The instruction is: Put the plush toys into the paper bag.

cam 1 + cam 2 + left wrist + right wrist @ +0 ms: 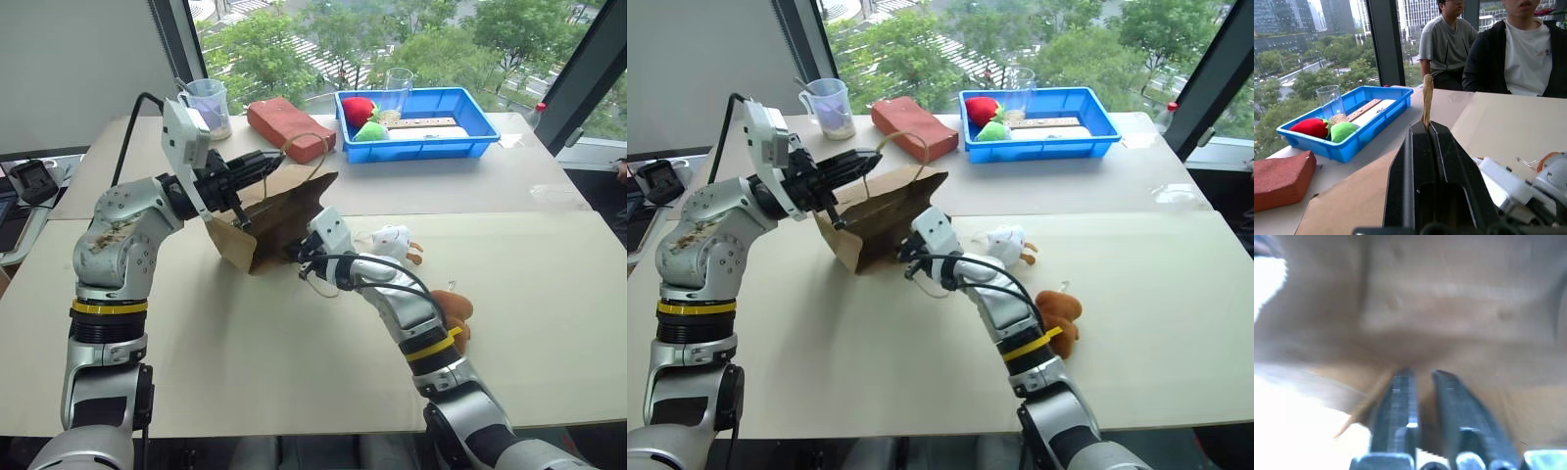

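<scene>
Beige table (294, 372): unmarked paper bag (279, 220), no lettering.

The brown paper bag (277, 213) stands tilted on the bench, its top edge lifted, its cord handle (307, 143) looping above. The white plush toy (392, 241) lies just beside it; the reddish-brown plush toy (1059, 315) lies nearer, apart.

left fingers (266, 166) pinched, right fingers (1400, 401) parted
</scene>
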`<state>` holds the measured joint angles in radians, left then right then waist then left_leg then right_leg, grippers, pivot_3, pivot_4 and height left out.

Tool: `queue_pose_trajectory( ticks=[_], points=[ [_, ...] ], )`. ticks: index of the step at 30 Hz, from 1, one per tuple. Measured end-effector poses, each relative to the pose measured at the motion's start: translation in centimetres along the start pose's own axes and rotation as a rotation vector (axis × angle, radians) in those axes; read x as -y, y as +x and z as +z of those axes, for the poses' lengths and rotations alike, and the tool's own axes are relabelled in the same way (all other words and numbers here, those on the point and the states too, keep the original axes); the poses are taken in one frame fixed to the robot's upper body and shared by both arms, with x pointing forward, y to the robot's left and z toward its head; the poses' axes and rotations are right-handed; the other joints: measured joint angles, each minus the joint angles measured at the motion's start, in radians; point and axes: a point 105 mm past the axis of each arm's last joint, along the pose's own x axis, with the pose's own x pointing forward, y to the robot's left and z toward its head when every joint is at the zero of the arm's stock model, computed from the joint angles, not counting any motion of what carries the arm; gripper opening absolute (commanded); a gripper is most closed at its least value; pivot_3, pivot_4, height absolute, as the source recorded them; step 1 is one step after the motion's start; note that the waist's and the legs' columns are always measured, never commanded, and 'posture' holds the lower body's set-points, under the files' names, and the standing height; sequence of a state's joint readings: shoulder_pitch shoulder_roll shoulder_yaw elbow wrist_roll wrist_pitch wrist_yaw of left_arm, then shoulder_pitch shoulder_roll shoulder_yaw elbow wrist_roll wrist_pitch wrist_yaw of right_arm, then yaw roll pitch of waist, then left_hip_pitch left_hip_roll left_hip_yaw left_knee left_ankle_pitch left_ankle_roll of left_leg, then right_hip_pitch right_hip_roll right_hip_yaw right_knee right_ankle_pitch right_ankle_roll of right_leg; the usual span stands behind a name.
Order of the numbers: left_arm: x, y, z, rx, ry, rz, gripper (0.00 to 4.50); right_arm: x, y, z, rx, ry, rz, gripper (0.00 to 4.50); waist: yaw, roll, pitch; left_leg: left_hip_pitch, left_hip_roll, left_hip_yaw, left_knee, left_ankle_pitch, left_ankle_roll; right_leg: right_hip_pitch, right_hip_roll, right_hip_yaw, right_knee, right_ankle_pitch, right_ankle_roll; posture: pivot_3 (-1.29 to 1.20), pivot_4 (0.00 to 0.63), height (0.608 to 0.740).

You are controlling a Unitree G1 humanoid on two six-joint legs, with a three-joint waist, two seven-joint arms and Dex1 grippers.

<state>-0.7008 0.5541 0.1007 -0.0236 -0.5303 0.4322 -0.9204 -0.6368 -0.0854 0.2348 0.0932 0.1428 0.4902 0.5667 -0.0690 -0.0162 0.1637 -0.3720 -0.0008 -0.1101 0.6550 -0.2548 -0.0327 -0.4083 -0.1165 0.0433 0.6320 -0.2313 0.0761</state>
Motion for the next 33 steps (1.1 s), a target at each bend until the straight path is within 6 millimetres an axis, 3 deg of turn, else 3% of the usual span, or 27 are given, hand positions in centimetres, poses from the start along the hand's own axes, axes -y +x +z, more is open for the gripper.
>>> queue_pose_trajectory(
  ticks=[3, 7, 11, 14, 19, 23, 32, 33],
  points=[
    [0.2, 0.1, -0.3, -0.004, -0.005, -0.008, 0.0, -0.2, -1.4, 1.4, 0.032, -0.003, 0.024, 2.97, 0.004, 0.0, 0.0, 0.0, 0.0, 0.0, 0.0, 0.0, 0.0, 0.0, 0.0, 0.0, 0.0, 0.0, 0.0, 0.0, 0.15, 0.74],
    [0.3, 0.1, -0.3, -0.003, -0.004, -0.014, 0.0, 0.0, -4.7, 3.2, 0.044, -0.004, 0.051, 4.4, 0.008, 0.0, 0.0, -0.001, 0.0, 0.0, -0.001, 0.0, 0.0, 0.0, 0.0, 0.0, -0.001, 0.0, 0.0, 0.0, 0.15, 0.74],
    [0.4, 0.1, -0.5, -0.006, -0.009, -0.018, 0.0, 0.2, -8.6, 5.4, 0.046, -0.016, 0.076, 4.45, 0.012, 0.0, 0.0, 0.0, 0.0, 0.0, -0.002, 0.0, 0.0, 0.001, 0.0, 0.0, -0.002, 0.0, 0.0, 0.0, 0.15, 0.74],
    [0.4, 0.0, -0.6, -0.007, -0.011, -0.022, 0.0, 1.3, -12.4, 5.1, -0.05, -0.032, 0.045, 4.45, 0.025, 0.0, 0.0, -0.001, 0.0, 0.0, -0.002, 0.0, 0.001, 0.001, 0.0, 0.0, -0.004, 0.0, 0.0, 0.0, 0.15, 0.74],
    [0.5, -0.4, -0.8, -0.017, -0.028, -0.031, 0.0, 3.5, -18.5, 1.3, -0.332, -0.019, -0.04, 4.45, 0.036, -0.001, 0.001, -0.001, 0.0, 0.001, -0.001, -0.001, 0.001, 0.003, 0.0, 0.0, -0.008, 0.0, 0.0, 0.0, 0.15, 0.74],
    [0.6, -0.4, -0.8, -0.018, -0.035, -0.037, 0.0, 5.0, -22.2, -2.2, -0.507, 0.023, -0.099, 4.45, 0.035, -0.002, 0.001, -0.001, 0.0, 0.002, 0.001, -0.001, 0.002, 0.003, 0.0, 0.0, -0.008, 0.0, 0.0, 0.0, 0.15, 0.74],
    [0.7, -0.4, -1.0, -0.027, -0.049, -0.04, 0.0, 6.7, -25.0, -6.4, -0.616, 0.084, -0.191, 4.45, 0.032, -0.002, 0.001, -0.001, 0.0, 0.002, 0.004, -0.001, 0.002, 0.004, 0.0, 0.001, -0.007, 0.0, 0.001, 0.0, 0.15, 0.74],
    [0.7, -0.4, -1.0, -0.027, -0.05, -0.04, 0.0, 6.7, -24.9, -6.5, -0.61, 0.085, -0.189, 3.94, 0.033, -0.002, 0.001, -0.001, 0.0, 0.002, 0.004, -0.001, 0.002, 0.004, 0.0, 0.001, -0.007, 0.0, 0.001, 0.0, 0.15, 0.74]
  ],
)
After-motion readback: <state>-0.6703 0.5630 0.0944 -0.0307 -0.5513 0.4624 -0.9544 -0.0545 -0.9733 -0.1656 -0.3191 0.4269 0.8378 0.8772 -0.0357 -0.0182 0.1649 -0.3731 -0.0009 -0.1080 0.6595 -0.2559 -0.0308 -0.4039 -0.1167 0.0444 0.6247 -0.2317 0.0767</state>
